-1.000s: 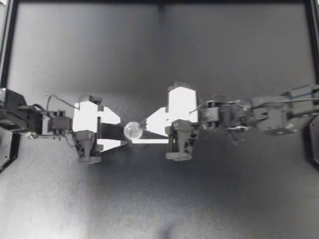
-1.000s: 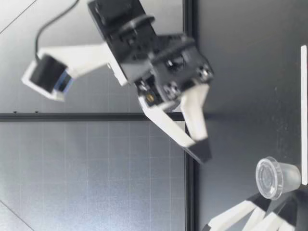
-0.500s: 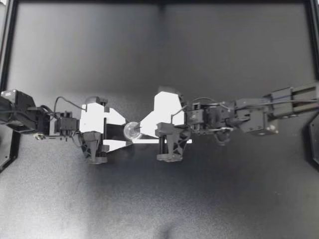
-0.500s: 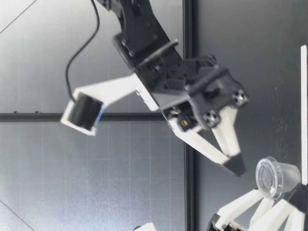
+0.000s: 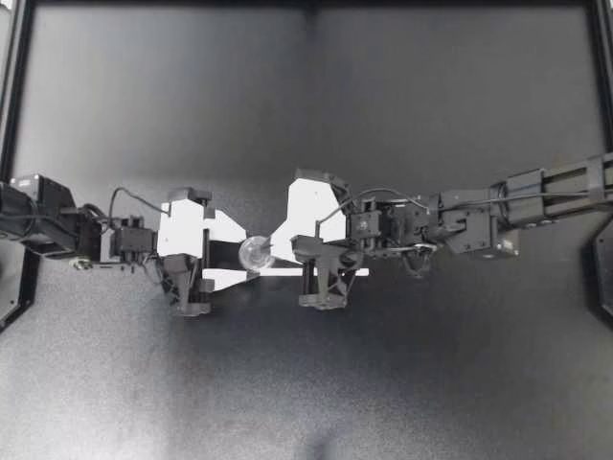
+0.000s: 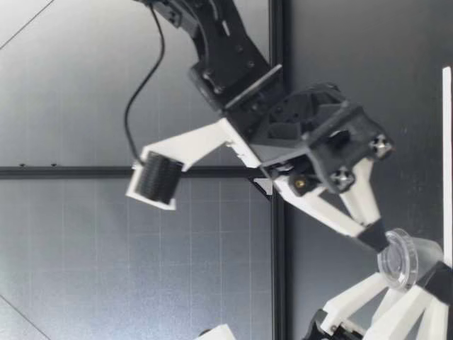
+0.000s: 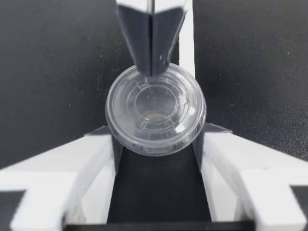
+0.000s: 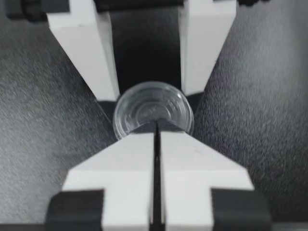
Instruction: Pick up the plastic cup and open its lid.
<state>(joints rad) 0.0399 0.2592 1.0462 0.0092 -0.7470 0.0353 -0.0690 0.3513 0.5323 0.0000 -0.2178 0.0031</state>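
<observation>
Two grippers were at plastic cup (image 5: 254,252), near middle of table (image 5: 431,115). Left gripper (image 5: 239,257) was closing on cup's wall, one finger either side, just under lid (image 7: 155,109). Right gripper (image 5: 273,257) was closed, fingers pressed together, tips touching lid's rim on side away from left wrist. Could not tell whether rim lip was pinched between them, nor whether cup's base rested on table.

Judgement: cup light, thin, slick, easily crushed, so hold wall gently below rim. Lid flexible, snap-fit; best taken at edge lip and peeled upward.
</observation>
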